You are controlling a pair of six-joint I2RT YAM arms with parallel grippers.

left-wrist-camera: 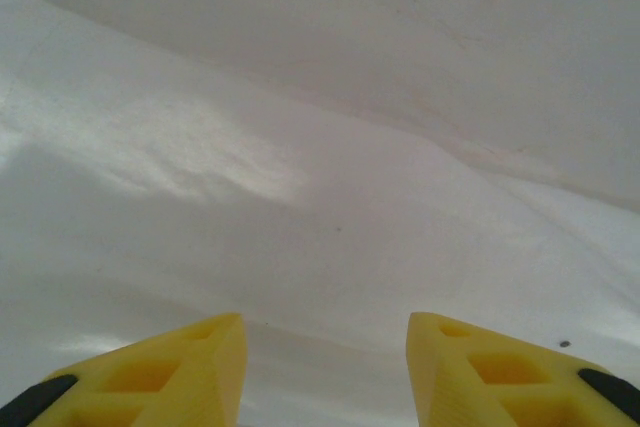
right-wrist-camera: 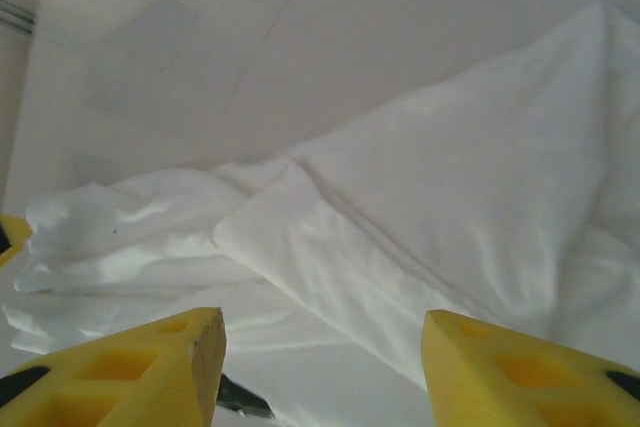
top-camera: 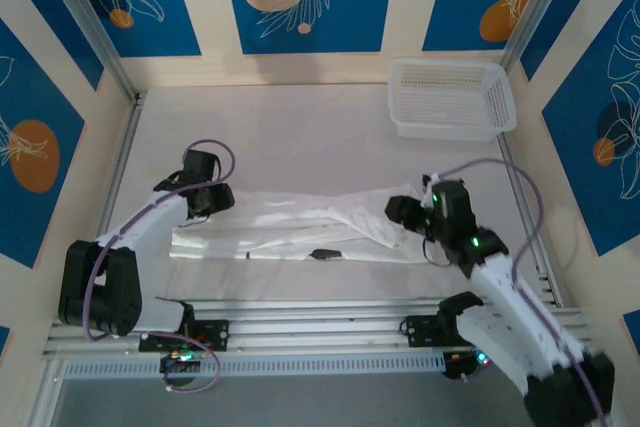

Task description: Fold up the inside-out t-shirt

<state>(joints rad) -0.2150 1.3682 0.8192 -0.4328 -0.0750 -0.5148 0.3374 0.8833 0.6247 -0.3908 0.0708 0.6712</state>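
Note:
The inside-out t-shirt (top-camera: 300, 227) lies as a long, rumpled white band across the middle of the table, with a small dark neck tag (top-camera: 322, 254) at its near edge. My left gripper (top-camera: 212, 197) sits low over the shirt's left end. In the left wrist view its yellow fingers (left-wrist-camera: 200, 367) stand apart over smooth white cloth (left-wrist-camera: 300, 197), with nothing pinched between them. My right gripper (top-camera: 400, 212) hovers at the shirt's right end. In the right wrist view it is open (right-wrist-camera: 322, 347) above folded layers of cloth (right-wrist-camera: 400, 217), and the dark tag (right-wrist-camera: 240, 399) lies beside its left finger.
A white plastic mesh basket (top-camera: 450, 97) stands at the back right of the table. Aluminium rails (top-camera: 320, 312) run along the near edge between the arm bases. Blue patterned walls close in the table on three sides.

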